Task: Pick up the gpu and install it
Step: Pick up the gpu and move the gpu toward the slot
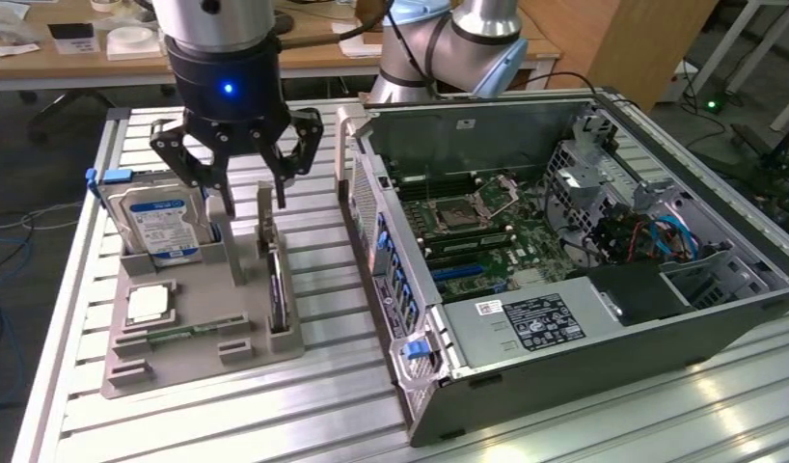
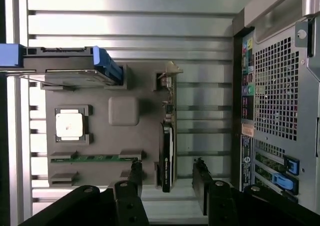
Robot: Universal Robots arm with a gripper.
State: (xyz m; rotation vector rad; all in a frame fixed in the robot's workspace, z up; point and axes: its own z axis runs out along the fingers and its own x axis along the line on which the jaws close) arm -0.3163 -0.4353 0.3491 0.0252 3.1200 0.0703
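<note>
The gpu is a thin dark card standing on edge in a slot of the grey fixture tray, with its silver bracket at the far end. In the wrist view the gpu shows edge-on, running down between my two fingers. My gripper hangs open just above the card's bracket end, one finger on each side, not touching it. The gripper holds nothing.
The tray also holds a hard drive with a blue-white label, a square silver chip and a green memory stick. An open computer case lies at the exterior view's right, its motherboard exposed. Everything rests on a slatted aluminium table.
</note>
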